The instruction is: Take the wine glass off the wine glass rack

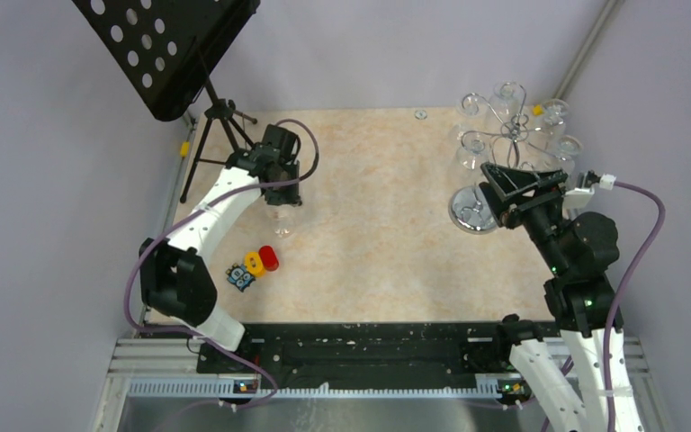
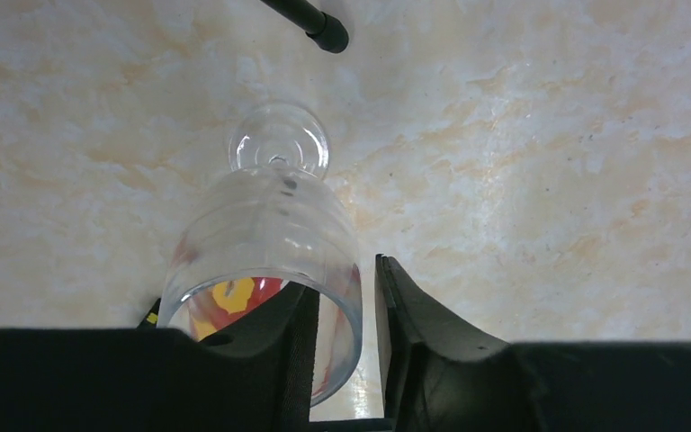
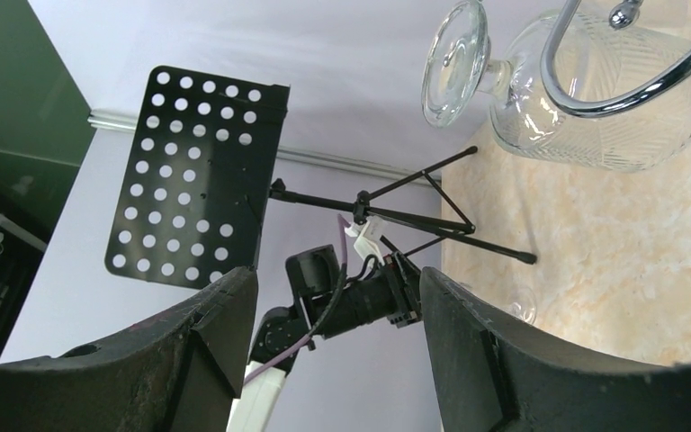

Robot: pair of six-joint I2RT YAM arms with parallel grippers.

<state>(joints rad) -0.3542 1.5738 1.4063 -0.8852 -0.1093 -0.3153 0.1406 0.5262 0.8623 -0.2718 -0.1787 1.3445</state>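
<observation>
A clear wine glass (image 1: 281, 220) stands upright on the table at the left; the left wrist view shows it from above (image 2: 261, 234). My left gripper (image 1: 281, 191) is over its rim, one finger inside the bowl and one outside (image 2: 342, 274), with a small gap on each side of the glass wall. The chrome wine glass rack (image 1: 508, 135) stands at the back right with several glasses hanging. My right gripper (image 1: 520, 177) is partly open and empty just in front of it (image 3: 335, 274). A hanging glass (image 3: 594, 99) and a rack loop (image 3: 634, 85) show in the right wrist view.
A black perforated music stand (image 1: 171, 54) on a tripod (image 1: 220, 135) stands at the back left. Small red, yellow and blue toys (image 1: 254, 266) lie near the glass. The rack's mirrored base (image 1: 470, 213) sits beside my right gripper. A wall lies close on the right.
</observation>
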